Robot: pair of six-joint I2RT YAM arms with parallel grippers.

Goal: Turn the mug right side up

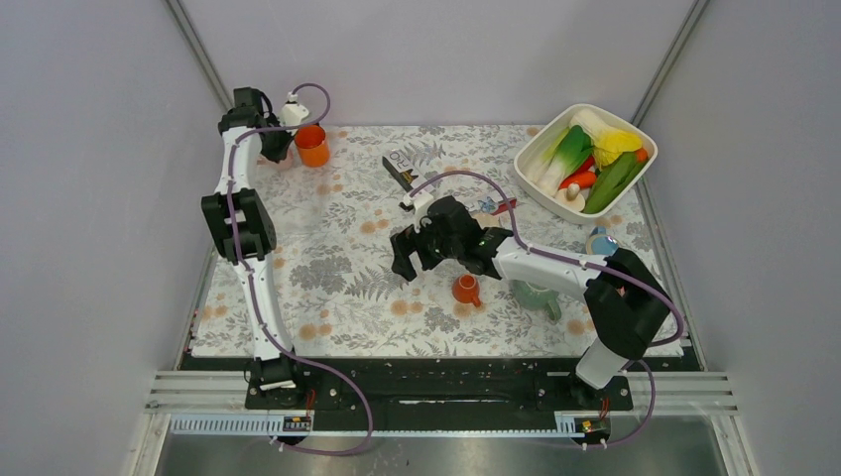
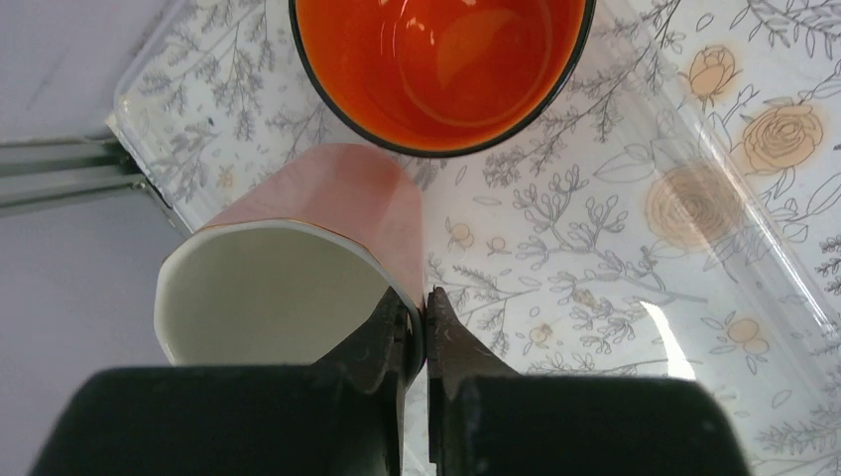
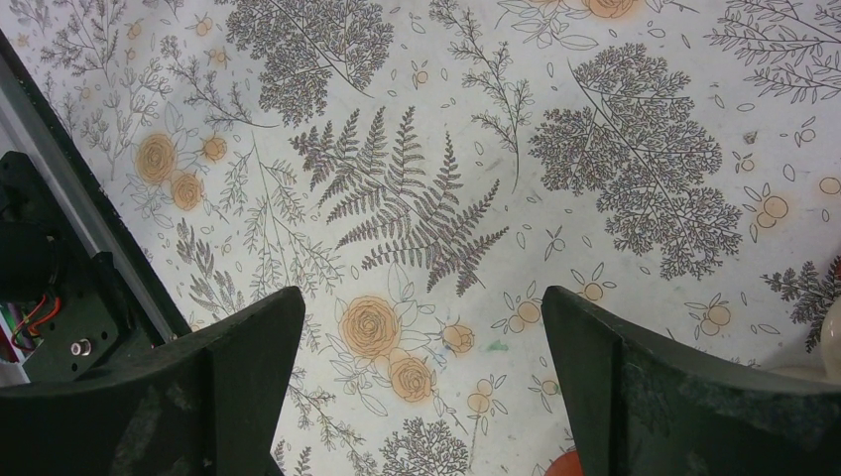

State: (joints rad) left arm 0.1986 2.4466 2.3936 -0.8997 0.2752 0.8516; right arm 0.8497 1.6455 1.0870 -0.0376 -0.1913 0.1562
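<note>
Rim of salmon-walled, white-lined mug (image 2: pixel 283 283) clamped in left jaws (grip suits tipping upright); right jaws apart.

Mug (image 2: pixel 337 193) salmon-pink outside, cream inside; cup (image 2: pixel 436 59) glossy orange; tablecloth (image 3: pixel 446 198) white, grey ferns, orange roses.

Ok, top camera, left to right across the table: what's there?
Orange cup → black-and-white box → small orange mug → white tub of vegetables.
</note>
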